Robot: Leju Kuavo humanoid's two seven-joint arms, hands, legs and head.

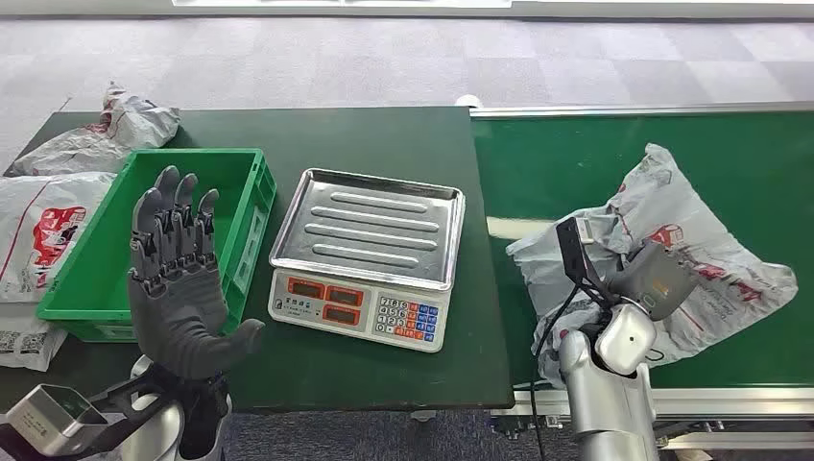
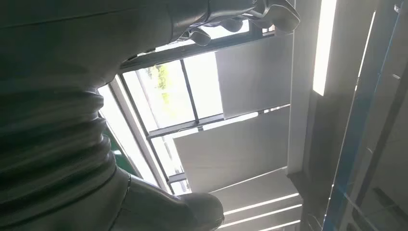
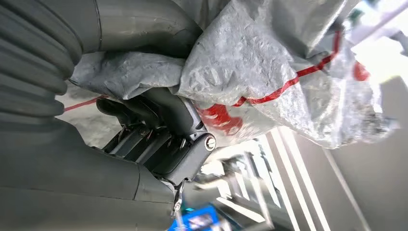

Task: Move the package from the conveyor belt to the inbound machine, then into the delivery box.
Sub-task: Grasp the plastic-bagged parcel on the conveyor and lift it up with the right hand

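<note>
Green belt and dark green table run side by side under the head view, grey carpet beyond. On the conveyor belt (image 1: 749, 154) the package (image 1: 672, 250), a crumpled grey mailer with red print, is bunched around the right hand (image 1: 651, 280); in the right wrist view its fingers (image 3: 159, 122) are curled into the plastic (image 3: 269, 62), gripping a fold. Its long axis seems to run diagonally from the fingers' near side out across the belt. Well off to the left of the fingers sit the scale (image 1: 365, 254) and green crate (image 1: 230, 192). The left hand (image 1: 178, 279) is raised before the crate, fingers spread wide, holding nothing. Risk, as I judge it: a grip on loose film alone may slip or let the bag sag and drag on lifting.
</note>
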